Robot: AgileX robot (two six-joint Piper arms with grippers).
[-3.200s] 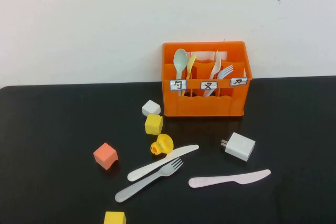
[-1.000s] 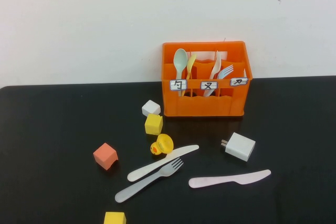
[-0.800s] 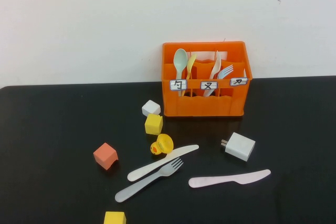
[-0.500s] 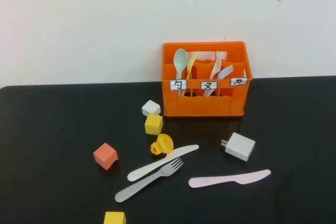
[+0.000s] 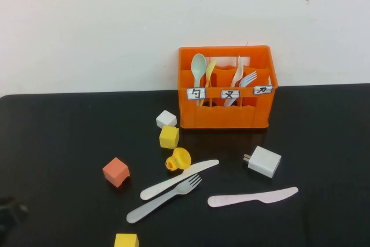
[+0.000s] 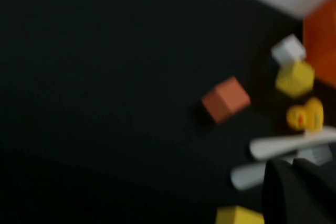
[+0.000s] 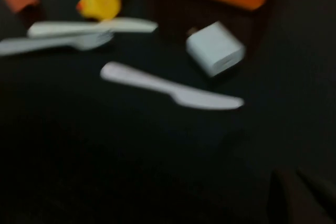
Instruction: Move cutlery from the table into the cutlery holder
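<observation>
The orange cutlery holder [image 5: 225, 111] stands at the back of the black table with spoons and forks in it. A white knife [image 5: 179, 179], a clear fork [image 5: 165, 199] and a pink knife [image 5: 252, 197] lie in front of it. My left gripper [image 6: 296, 182] is shut and empty, well above the table's front left, well left of the fork [image 6: 257, 174]; a dark part of that arm shows at the high view's edge [image 5: 8, 212]. My right gripper [image 7: 302, 192] is out of the high view, near the front right, well short of the pink knife [image 7: 170, 86].
A white charger [image 5: 264, 161] sits behind the pink knife. A rubber duck [image 5: 178, 159], yellow cube [image 5: 169, 136], white cube [image 5: 166, 119] and orange cube [image 5: 116, 172] lie left of the holder. Another yellow block [image 5: 126, 240] is at the front edge.
A dark part of the left arm has come into the high view at the bottom left. Nothing on the table has moved.
</observation>
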